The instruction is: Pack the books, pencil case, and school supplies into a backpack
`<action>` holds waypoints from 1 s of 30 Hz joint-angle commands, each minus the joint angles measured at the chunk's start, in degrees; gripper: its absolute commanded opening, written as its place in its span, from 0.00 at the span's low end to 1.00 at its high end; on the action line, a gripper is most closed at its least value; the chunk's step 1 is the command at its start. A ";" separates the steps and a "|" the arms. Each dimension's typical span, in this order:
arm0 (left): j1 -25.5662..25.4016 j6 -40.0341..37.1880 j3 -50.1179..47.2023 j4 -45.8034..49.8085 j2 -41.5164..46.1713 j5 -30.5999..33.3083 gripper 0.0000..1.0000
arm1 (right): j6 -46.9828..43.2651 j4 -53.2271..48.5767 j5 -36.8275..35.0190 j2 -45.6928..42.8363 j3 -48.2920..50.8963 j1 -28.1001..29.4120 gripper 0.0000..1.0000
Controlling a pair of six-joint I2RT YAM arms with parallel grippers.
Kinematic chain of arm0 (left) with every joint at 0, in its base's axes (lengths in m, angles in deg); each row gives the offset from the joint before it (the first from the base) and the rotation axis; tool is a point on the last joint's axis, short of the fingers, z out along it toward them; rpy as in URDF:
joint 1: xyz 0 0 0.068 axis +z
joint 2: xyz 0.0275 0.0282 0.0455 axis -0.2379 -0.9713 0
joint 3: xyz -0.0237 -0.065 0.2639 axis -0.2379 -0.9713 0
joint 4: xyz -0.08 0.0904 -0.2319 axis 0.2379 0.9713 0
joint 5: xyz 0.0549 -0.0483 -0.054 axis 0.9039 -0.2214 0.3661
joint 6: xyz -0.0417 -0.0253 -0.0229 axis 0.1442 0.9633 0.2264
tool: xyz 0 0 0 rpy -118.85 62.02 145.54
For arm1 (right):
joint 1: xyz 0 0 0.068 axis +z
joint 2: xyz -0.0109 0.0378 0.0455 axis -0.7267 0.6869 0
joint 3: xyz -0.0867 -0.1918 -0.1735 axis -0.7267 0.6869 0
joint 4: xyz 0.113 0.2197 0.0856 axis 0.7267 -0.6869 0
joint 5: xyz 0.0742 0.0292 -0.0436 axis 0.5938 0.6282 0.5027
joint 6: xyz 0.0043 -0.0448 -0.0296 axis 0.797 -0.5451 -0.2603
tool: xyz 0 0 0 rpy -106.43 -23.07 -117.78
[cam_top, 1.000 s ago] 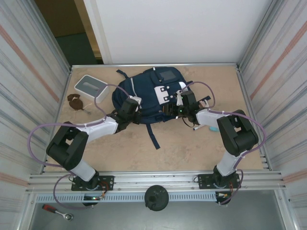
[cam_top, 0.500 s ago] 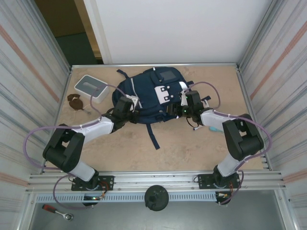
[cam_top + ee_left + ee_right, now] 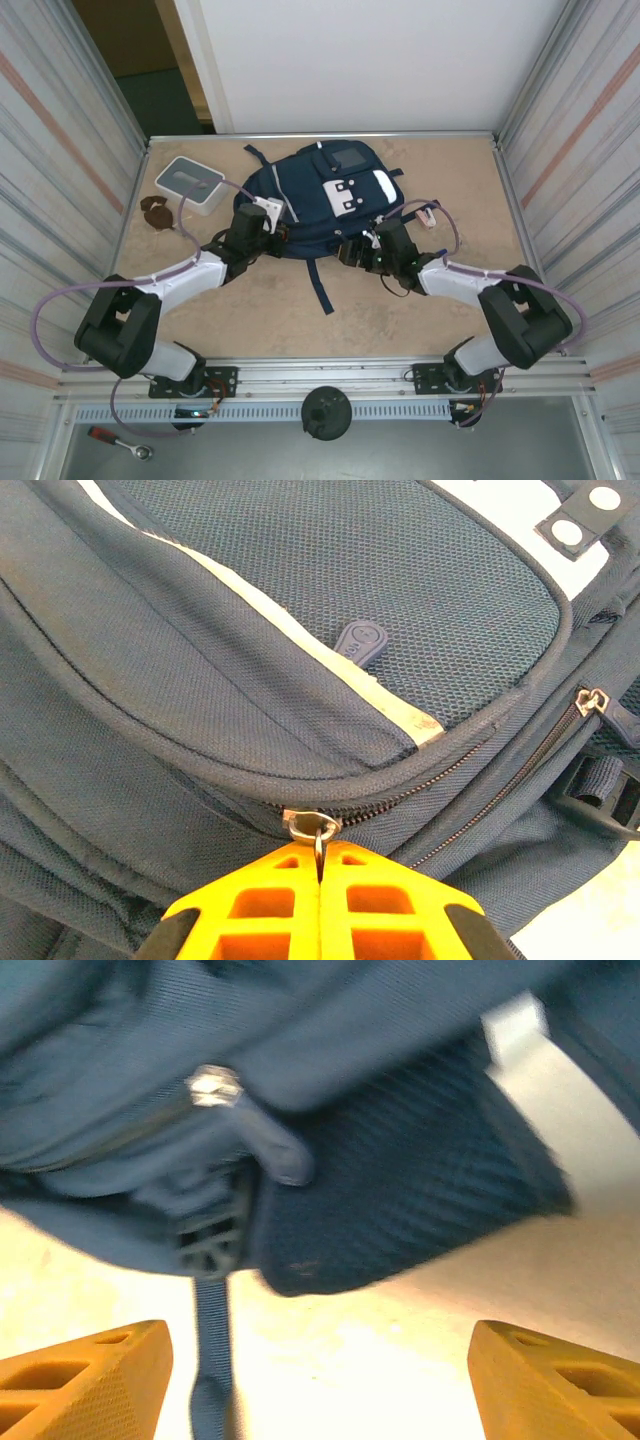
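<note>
The backpack (image 3: 300,200) lies flat in the middle of the bench's (image 3: 400,300) far half, its top toward the far edge and its loose webbing trailing toward the near edge. The left tool (image 3: 320,865) is closed, its two yellow fingers pressed together on the small metal zipper pull (image 3: 318,832) at the backpack's left side. The right tool (image 3: 320,1350) stands wide open over bare bench just beside the backpack's near right corner, gripping nothing; a thin strap (image 3: 210,1360) hangs down beside one finger without being pinched. The backpack looks soft and limp, so it will likely sag, fold and slide across the bench sooner than hold its shape. A pull on the zipper probably drags the whole bag unless the other side is pinned. The ring is small, smooth and easy to lose, while a fabric edge, the buckle (image 3: 212,1245) or the webbing beside the zipper track would give the open tool a firmer hold. What the backpack holds is hidden under closed fabric, and how far the zipper runs cannot be followed past the folds. The right wrist view is blurred, so I cannot tell how close the backpack's corner is to the fingers. A white-and-grey box (image 3: 190,183) sits near the far left corner.
</note>
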 commanded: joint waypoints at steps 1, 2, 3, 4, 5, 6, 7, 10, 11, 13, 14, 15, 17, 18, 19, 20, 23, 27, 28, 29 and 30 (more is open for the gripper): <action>-0.02 -0.77 -0.63 -1.45 0.50 -1.97 0.00 | 10.07 8.07 -1.90 4.36 -1.18 0.07 0.75; -0.02 -1.10 -0.67 -0.95 0.50 -1.52 0.00 | 10.66 8.90 -1.60 6.03 -2.26 -0.09 0.74; -0.02 -1.46 -0.77 -0.66 0.46 -1.04 0.00 | 10.87 9.53 -1.42 7.45 -3.16 -0.26 0.72; -0.02 -1.89 -0.76 -0.23 0.41 -0.48 0.00 | 10.97 10.16 -1.23 9.03 -4.10 -0.49 0.70; 0.07 -2.35 -0.73 0.49 0.33 0.33 0.00 | 11.10 10.76 -0.84 10.35 -4.91 -0.98 0.68; 0.07 -2.68 -0.58 1.29 0.24 1.07 0.00 | 11.14 11.06 -0.29 11.72 -5.55 -1.49 0.66; 0.07 -3.04 -0.48 2.09 0.24 2.14 0.00 | 11.14 11.37 0.43 12.77 -6.20 -2.22 0.62; 0.17 -4.05 -0.33 3.93 0.24 4.32 0.00 | 10.10 11.59 1.46 14.16 -6.74 -4.44 0.50; 0.16 -4.34 -0.14 4.77 0.21 5.35 0.00 | 9.42 11.14 1.57 14.24 -6.77 -5.12 0.44; 0.16 -5.06 -0.16 6.38 0.24 7.88 0.00 | 7.54 9.95 1.95 14.08 -6.69 -6.91 0.30; 0.16 -5.46 -0.18 6.99 0.32 9.15 0.00 | 6.36 8.94 1.99 13.82 -6.92 -7.62 0.26; 0.16 -5.70 -0.16 7.80 0.41 10.62 0.00 | 4.56 7.14 2.14 13.52 -7.38 -8.44 0.22; 0.62 -5.14 -0.74 8.05 0.91 11.27 0.00 | 0.83 2.68 2.62 13.14 -9.02 -9.76 0.17; 0.69 -4.91 -1.21 7.59 1.26 11.45 0.00 | -0.87 0.46 3.10 13.07 -9.96 -10.48 0.16; 0.77 -4.58 -1.44 7.68 1.46 11.66 0.00 | -2.97 -1.90 3.55 13.04 -10.95 -11.25 0.15; 0.86 -4.36 -1.35 7.74 1.47 11.74 0.00 | -4.51 -3.72 4.06 13.08 -11.81 -11.92 0.15; 0.95 -4.58 -0.55 9.01 0.95 10.39 0.00 | -9.13 -9.56 6.17 14.24 -15.91 -14.05 0.14; 0.89 -3.63 -0.15 8.36 1.20 2.22 0.00 | -13.50 -16.16 10.05 18.23 -23.80 -15.78 0.15; 0.86 -2.96 -0.07 7.86 1.29 -0.36 0.00 | -14.11 -17.52 10.51 18.75 -25.46 -16.04 0.16; 0.86 -2.39 0.10 7.31 1.38 -2.50 0.00 | -14.42 -18.40 10.59 18.74 -26.34 -16.09 0.18; 0.65 -1.64 0.25 6.82 1.42 -4.54 0.00 | -14.51 -18.66 10.53 18.19 -26.56 -16.18 0.20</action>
